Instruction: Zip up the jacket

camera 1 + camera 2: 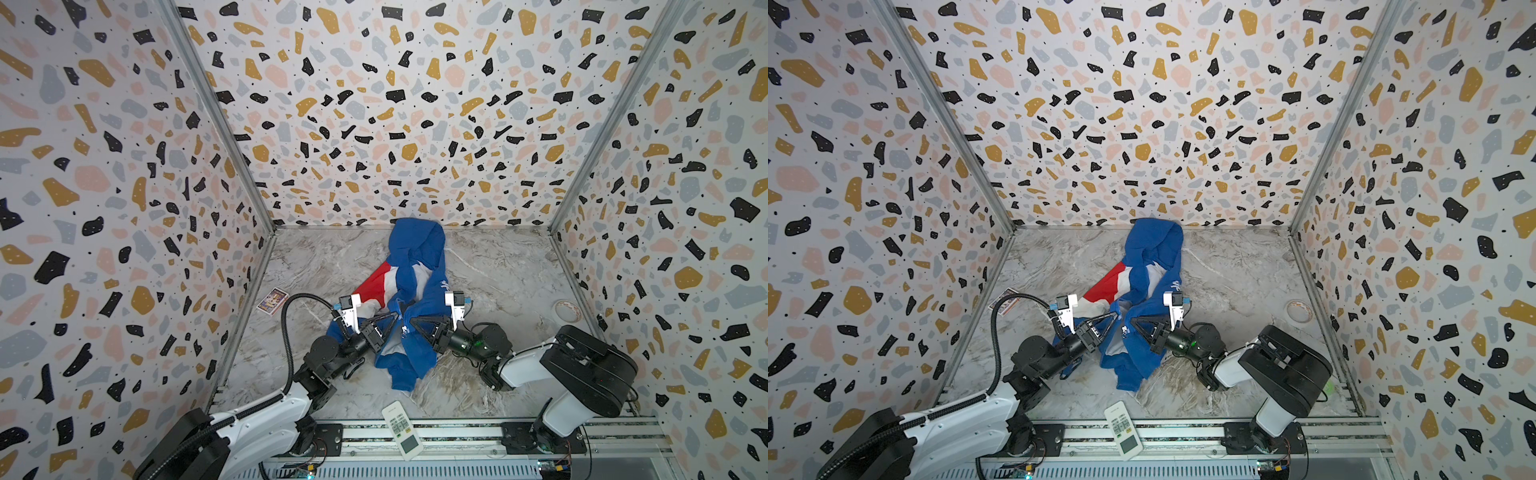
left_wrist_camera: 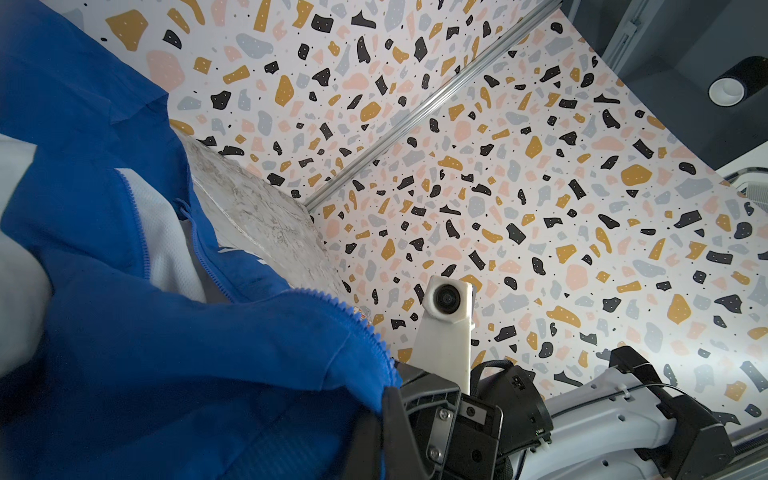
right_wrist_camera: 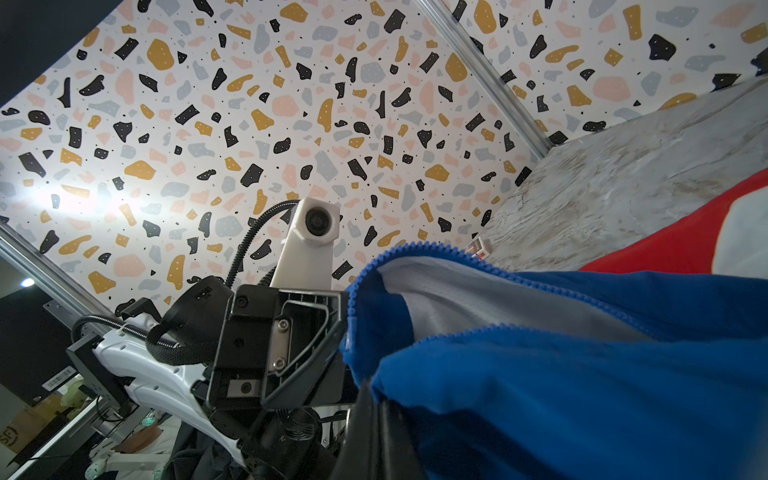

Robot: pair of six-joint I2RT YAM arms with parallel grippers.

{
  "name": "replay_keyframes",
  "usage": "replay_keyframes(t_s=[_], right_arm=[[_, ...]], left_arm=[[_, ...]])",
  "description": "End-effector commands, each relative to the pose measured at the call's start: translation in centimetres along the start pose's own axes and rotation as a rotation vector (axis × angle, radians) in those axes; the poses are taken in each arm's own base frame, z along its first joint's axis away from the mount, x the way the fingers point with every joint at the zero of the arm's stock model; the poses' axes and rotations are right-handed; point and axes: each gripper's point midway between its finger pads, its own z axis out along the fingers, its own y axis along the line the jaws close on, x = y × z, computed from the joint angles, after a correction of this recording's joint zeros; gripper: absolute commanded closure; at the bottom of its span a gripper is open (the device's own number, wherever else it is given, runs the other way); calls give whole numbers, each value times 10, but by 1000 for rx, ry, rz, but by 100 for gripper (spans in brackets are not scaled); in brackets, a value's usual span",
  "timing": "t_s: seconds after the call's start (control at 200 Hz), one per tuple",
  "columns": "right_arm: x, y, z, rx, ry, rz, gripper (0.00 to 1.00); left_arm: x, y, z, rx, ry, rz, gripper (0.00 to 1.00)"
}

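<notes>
White remote control (image 1: pixel 401 430) sits on the marble counter's (image 1: pixel 498 266) near edge. Left gripper (image 1: pixel 395 318) and right gripper (image 1: pixel 414 322) both pinch the crumpled royal-blue hooded jacket (image 1: pixel 417 257) mid-counter. It's unzipped, hood touching the far edge.

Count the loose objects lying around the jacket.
3: card near left wall, tape roll near right wall, remote at front edge. The jacket may hide more.

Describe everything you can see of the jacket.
The jacket is soft royal-blue fabric with red and white bands, pale lining and a hood at its far end. It lies crumpled and unzipped on the marble table. The left tool and right tool, both shut, each pinch one blue toothed zipper edge.
</notes>
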Motion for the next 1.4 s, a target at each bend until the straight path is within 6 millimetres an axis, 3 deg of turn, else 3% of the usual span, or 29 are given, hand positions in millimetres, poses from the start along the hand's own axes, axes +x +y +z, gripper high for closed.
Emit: replay_keyframes(t_s=[0.0, 0.676, 1.397], right_arm=[[-55, 66, -7, -227, -220, -150, 100], [-66, 71, -6, -221, -273, -190, 100], [-59, 49, 3, -131, -244, -175, 100]], left_arm=[[-12, -20, 0, 68, -50, 25, 100], [-8, -19, 4, 17, -38, 57, 100], [-15, -24, 1, -1, -60, 78, 100]])
